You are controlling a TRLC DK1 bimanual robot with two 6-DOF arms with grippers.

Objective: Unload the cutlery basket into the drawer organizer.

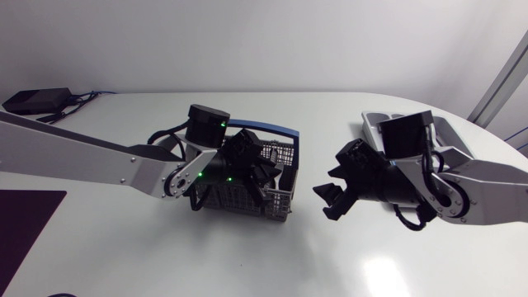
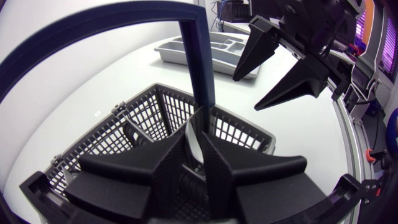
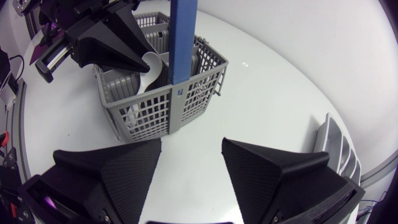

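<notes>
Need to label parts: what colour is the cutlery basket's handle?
Blue handle, grey basket; the right wrist view shows it best.

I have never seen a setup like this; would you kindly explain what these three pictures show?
A left arm and a right arm, both robotic, stand at a white table. One picture looks down from above; the other two come from wrist cameras, each showing its own gripper as black wedges at the lower edge. On the table stand a grey cutlery basket with a blue handle and a grey drawer organizer. The left gripper is inside the basket, shut on a white utensil. The right gripper hangs open beside the basket, empty.
</notes>
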